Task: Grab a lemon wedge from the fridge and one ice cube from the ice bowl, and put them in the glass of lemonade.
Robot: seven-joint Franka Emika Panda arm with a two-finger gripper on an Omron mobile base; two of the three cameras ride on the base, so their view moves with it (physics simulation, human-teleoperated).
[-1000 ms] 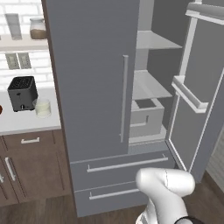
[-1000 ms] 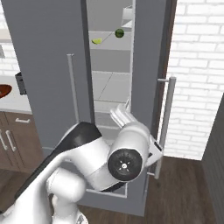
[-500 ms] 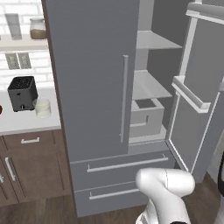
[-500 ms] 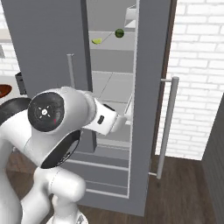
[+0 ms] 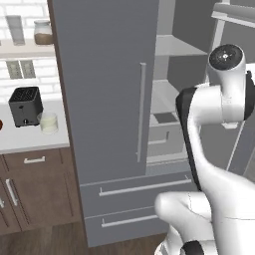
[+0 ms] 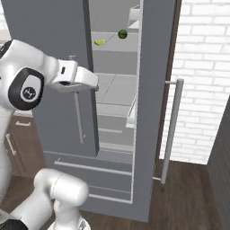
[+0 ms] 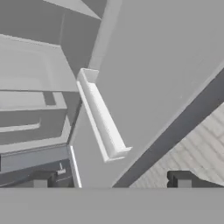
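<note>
The grey fridge (image 5: 104,94) stands with its left door shut and its right door (image 6: 155,90) swung open. On an upper inner shelf lies the tiny pale lemon wedge (image 6: 99,42), beside a round green fruit (image 6: 122,34). My gripper (image 6: 92,83) hovers in front of the opening, below and left of the wedge and well apart from it. In the hand view my gripper (image 7: 113,180) is open, with nothing between its fingertips (image 7: 43,179). The glass of lemonade (image 5: 48,122) sits on the counter by the toaster. Only a sliver of the ice bowl (image 5: 1,124) shows at the picture's left edge.
A black toaster (image 5: 26,105) stands on the white counter (image 5: 30,142) left of the fridge, above brown cabinets (image 5: 35,194). The open door carries a white bin (image 7: 103,124) and a long bar handle (image 6: 173,126). A brick wall (image 6: 202,67) lies to the right.
The arm has swung up from low in front of the drawers to shelf height at the fridge opening. The hand now points into the fridge. The jaws stay open.
</note>
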